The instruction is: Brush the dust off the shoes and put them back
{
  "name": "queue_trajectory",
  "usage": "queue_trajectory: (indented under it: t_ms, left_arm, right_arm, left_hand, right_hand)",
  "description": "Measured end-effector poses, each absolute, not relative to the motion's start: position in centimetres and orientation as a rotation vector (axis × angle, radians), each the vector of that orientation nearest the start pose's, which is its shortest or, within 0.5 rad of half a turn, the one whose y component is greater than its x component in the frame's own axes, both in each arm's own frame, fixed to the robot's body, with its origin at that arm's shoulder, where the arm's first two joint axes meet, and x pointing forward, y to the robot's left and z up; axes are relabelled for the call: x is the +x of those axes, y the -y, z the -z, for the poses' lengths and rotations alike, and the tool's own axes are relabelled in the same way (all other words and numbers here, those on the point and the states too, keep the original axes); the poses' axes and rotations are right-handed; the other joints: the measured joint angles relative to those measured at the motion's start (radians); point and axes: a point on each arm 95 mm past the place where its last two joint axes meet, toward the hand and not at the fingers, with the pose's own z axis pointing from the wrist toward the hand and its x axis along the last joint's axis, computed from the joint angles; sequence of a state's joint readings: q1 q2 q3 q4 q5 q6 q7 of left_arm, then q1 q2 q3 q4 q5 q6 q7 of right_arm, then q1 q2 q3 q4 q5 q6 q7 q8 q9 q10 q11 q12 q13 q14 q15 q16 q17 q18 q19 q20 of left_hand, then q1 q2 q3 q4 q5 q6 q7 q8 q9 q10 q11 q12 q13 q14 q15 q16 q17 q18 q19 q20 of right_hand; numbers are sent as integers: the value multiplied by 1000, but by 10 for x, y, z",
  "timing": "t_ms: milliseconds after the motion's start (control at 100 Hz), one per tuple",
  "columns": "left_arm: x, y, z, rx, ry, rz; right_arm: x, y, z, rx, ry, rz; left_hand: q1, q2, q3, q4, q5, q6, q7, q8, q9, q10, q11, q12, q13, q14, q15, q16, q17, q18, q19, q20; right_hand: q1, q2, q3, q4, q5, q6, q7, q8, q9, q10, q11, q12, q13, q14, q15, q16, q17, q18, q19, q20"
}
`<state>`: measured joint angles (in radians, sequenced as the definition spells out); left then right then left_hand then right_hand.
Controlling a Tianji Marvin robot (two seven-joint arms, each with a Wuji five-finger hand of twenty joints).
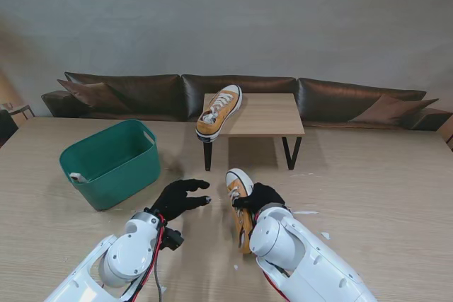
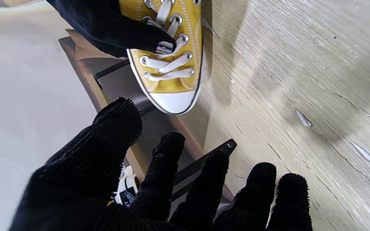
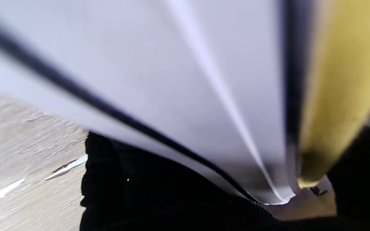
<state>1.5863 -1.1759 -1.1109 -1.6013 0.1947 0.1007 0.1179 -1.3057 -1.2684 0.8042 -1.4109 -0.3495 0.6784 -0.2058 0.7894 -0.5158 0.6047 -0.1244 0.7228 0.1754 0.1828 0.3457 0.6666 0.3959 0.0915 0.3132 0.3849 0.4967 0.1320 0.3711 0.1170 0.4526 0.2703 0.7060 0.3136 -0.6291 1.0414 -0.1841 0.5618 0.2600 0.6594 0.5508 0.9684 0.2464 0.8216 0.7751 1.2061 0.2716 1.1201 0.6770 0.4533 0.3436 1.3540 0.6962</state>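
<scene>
Partly hidden: the mustard-yellow canvas sneaker with white laces and white rubber toe cap point(image 1: 241, 199) lies on the pale wood-grain table point(image 1: 368, 189) with its heel end covered by the right arm's white shell, toe pointing away from me. The black-gloved right hand point(image 1: 260, 197) is clamped around its midsection; the right wrist view shows mostly a blurred white sole wall with a black stripe and a strip of yellow canvas point(image 3: 339, 96), glove fabric pressed against both. The left wrist view adds what the stand view cannot resolve: a right fingertip point(image 2: 159, 43) lying across the laces by the eyelets. The black-gloved left hand point(image 1: 180, 197) hovers just left of the shoe, fingers spread, gripping nothing, not touching it. A second matching yellow sneaker point(image 1: 219, 112) sits tilted on the left edge of a small wooden side table with black legs point(image 1: 265, 114), heel overhanging. A green plastic tub with handles point(image 1: 113, 163) stands on the far left; a small white item on its near rim is too small to identify. A dark brown leather sofa point(image 1: 340, 97) runs behind. White flecks dot the table near the right arm.
</scene>
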Motion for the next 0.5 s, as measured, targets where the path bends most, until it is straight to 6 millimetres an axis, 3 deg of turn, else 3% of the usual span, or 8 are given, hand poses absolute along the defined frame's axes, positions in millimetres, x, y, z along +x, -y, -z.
queue_trajectory:
  t_ms: [170, 400, 500]
  left_arm:
    - [381, 49, 351, -2076, -943, 1884]
    - [380, 48, 351, -2084, -940, 1886]
    - [379, 48, 351, -2087, -944, 1887]
  right_arm:
    - [425, -110, 371, 1972, -1152, -1172]
    - [434, -113, 367, 1941, -1233, -1096]
    - [438, -113, 365, 1912, -1301, -1056]
  left_hand:
    - [0, 0, 0, 0, 0, 0, 0, 0, 10, 6, 14, 12, 0, 0, 0, 0, 1, 0, 0, 9]
    - [1, 13, -11, 0, 0, 2, 6, 4, 39, 10, 14, 23, 1, 0, 0, 2, 3, 0, 0, 10]
    - [1, 20, -12, 0, 10, 2, 15, 9, 40, 11, 14, 32, 2, 0, 0, 10, 7, 0, 0, 10]
  right_hand:
    - [-60, 39, -2, 20, -80, 12, -23, -120, -66, -1, 10, -11, -21, -4, 35, 17, 0, -12, 5, 19]
    - [-108, 91, -52, 52, -151, 22, -11, -175, -107, -2, 13, -11, -73, -10, 50, 22, 0, -28, 7, 25]
    - [-126, 115, -115, 69, -186, 15, -7, -203, -113, -7, 13, -12, -73, -34, 91, 41, 0, -43, 9, 25]
